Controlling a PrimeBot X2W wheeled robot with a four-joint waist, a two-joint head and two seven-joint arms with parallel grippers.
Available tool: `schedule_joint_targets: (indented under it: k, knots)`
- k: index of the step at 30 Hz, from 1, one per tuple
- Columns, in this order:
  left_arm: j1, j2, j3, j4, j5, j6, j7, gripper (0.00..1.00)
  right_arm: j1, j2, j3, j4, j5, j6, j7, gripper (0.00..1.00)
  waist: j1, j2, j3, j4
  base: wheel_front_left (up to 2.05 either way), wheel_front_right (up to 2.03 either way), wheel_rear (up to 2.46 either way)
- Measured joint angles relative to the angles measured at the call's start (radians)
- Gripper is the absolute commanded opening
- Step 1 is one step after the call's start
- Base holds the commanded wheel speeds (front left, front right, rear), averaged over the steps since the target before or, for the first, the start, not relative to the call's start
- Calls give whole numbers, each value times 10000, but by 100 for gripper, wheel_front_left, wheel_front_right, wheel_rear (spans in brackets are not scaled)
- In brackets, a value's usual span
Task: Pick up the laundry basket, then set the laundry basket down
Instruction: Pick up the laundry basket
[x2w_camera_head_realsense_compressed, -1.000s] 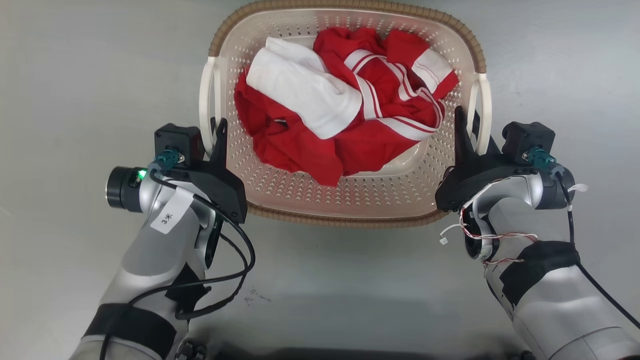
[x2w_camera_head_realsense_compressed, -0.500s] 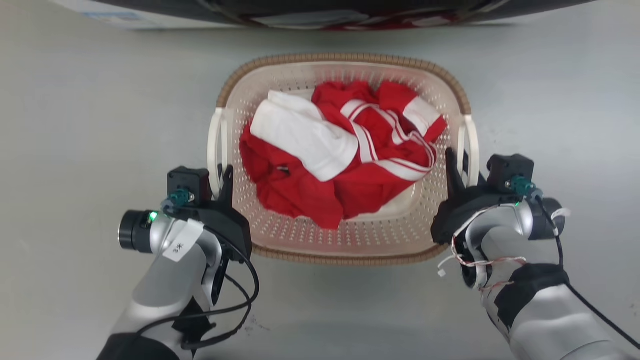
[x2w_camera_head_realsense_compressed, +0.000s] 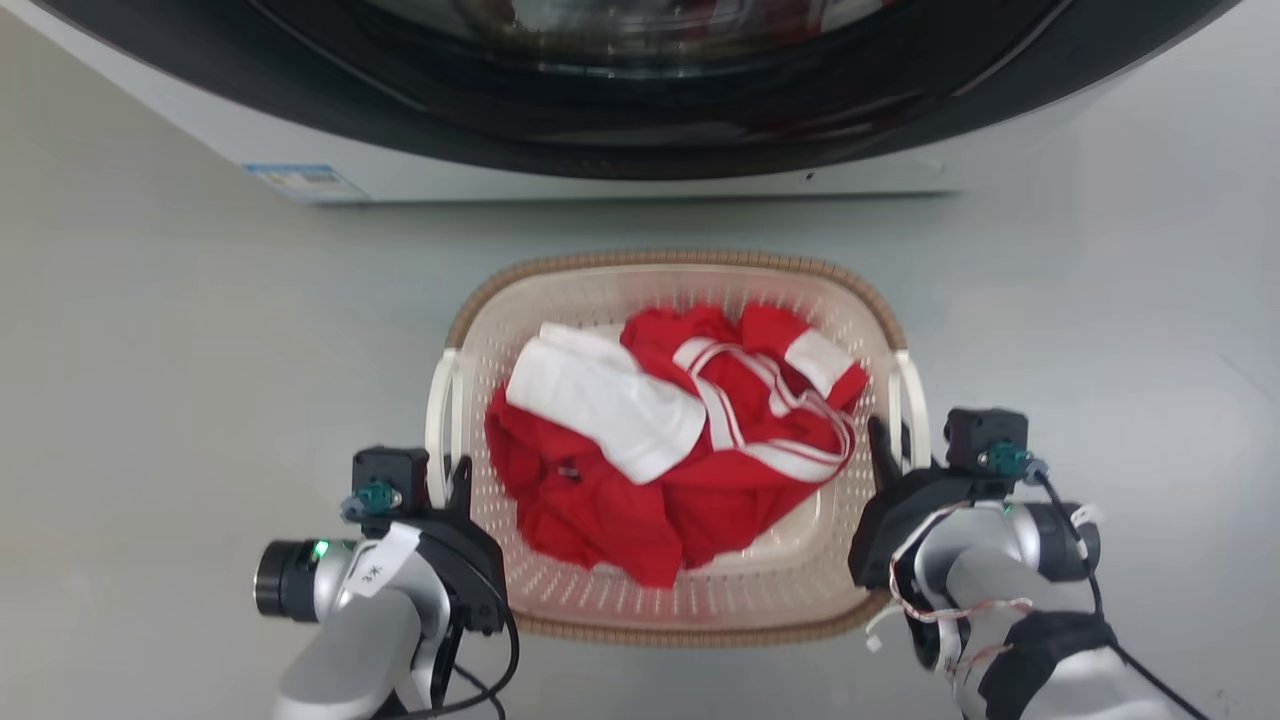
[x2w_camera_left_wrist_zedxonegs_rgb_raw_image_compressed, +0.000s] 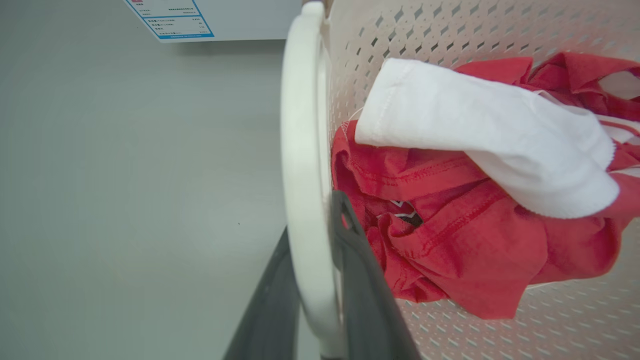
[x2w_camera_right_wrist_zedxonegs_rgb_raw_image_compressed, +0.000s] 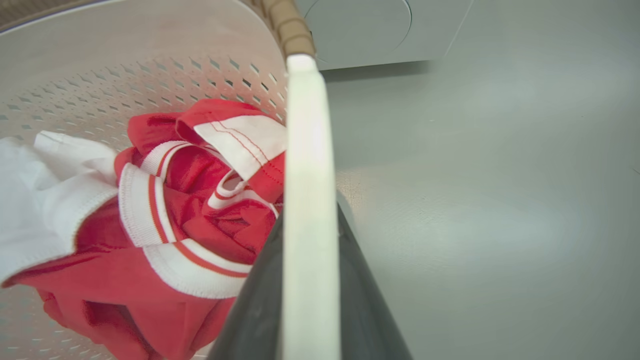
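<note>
The laundry basket (x2w_camera_head_realsense_compressed: 680, 262), cream perforated plastic with a brown woven-look rim, sits between my two arms in the head view, in front of the washer. It holds red clothes (x2w_camera_head_realsense_compressed: 600, 515) and a white cloth (x2w_camera_head_realsense_compressed: 600, 400). My left gripper (x2w_camera_head_realsense_compressed: 448, 485) is shut on the basket's left white handle (x2w_camera_left_wrist_zedxonegs_rgb_raw_image_compressed: 302, 150), one finger (x2w_camera_left_wrist_zedxonegs_rgb_raw_image_compressed: 350, 250) inside the wall and one outside. My right gripper (x2w_camera_head_realsense_compressed: 897, 452) is shut on the right handle (x2w_camera_right_wrist_zedxonegs_rgb_raw_image_compressed: 307, 150) in the same way. I cannot tell whether the basket's base touches the floor.
A washing machine (x2w_camera_head_realsense_compressed: 640, 100) with a dark round door spans the top of the head view, a blue-edged label (x2w_camera_head_realsense_compressed: 300, 182) on its white front. Grey floor (x2w_camera_head_realsense_compressed: 200, 350) lies on both sides of the basket and between it and the machine.
The head camera has moved: the picture has shifted down and the washing machine has come into view. Basket and grippers look smaller and lower. Both grips on the handles are unchanged.
</note>
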Motion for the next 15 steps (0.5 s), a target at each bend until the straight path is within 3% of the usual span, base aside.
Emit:
schedule_joint_targets:
  k: [15]
  knots:
    - [1819,59,-855,468,-706,44,685,0,1728,-29,1893,-84,1344,-104,1187,0,-1,-1,-2508,-320,0,0,0]
